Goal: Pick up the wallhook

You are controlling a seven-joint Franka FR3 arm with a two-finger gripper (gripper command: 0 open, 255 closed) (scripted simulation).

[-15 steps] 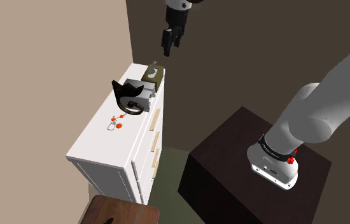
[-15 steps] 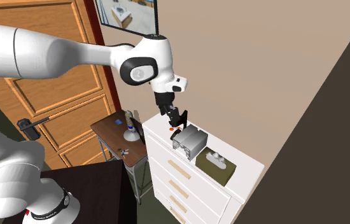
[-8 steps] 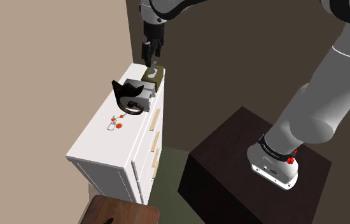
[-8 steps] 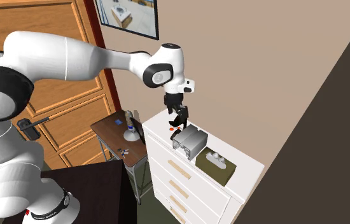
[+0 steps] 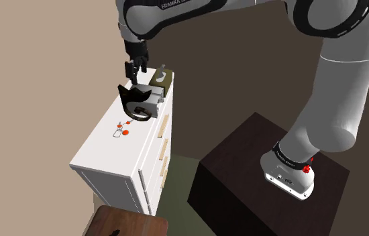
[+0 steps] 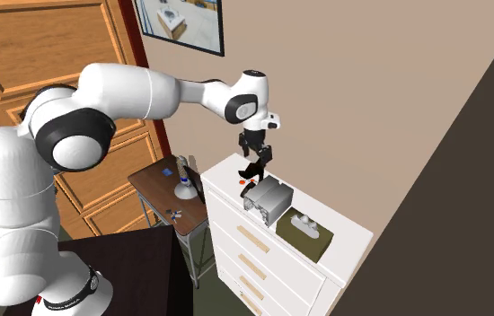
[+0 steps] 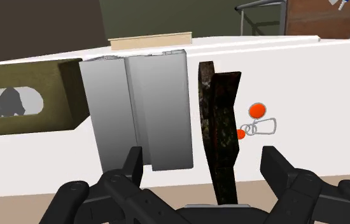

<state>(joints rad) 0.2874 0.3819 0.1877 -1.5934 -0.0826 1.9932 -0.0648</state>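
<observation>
Gripper (image 7: pixel 203 170) all black and matte, its fingers (image 7: pixel 133 167) spread wide and clasping nothing, poised over the top of a white dresser (image 5: pixel 102 153). Between the fingers, touching neither, stood the wallhook (image 7: pixel 221 127): a thin, dark slab, mottled brown-black, with an angled upper end. In the shoulder view it showed a flared, pointed black shape with a ring at its foot. Just beside it sat a pale grey block (image 7: pixel 142 108), smooth, with lengthwise ridges, its near edge also inside the finger span. Next along was an olive box (image 7: pixel 21 105), with an oval opening in its face and something grey inside. On the wallhook's other side lay two small orange-red beads on a wire loop (image 7: pixel 256 122), flat on the dresser top. The dresser had plain white drawer fronts with pale wood bar handles. A dark band on the arm (image 5: pixel 176 4) carried white lettering that read "FRANKA"; the rest was not legible. The arm stood on a dark brown box, the stand (image 5: pixel 243 167).
</observation>
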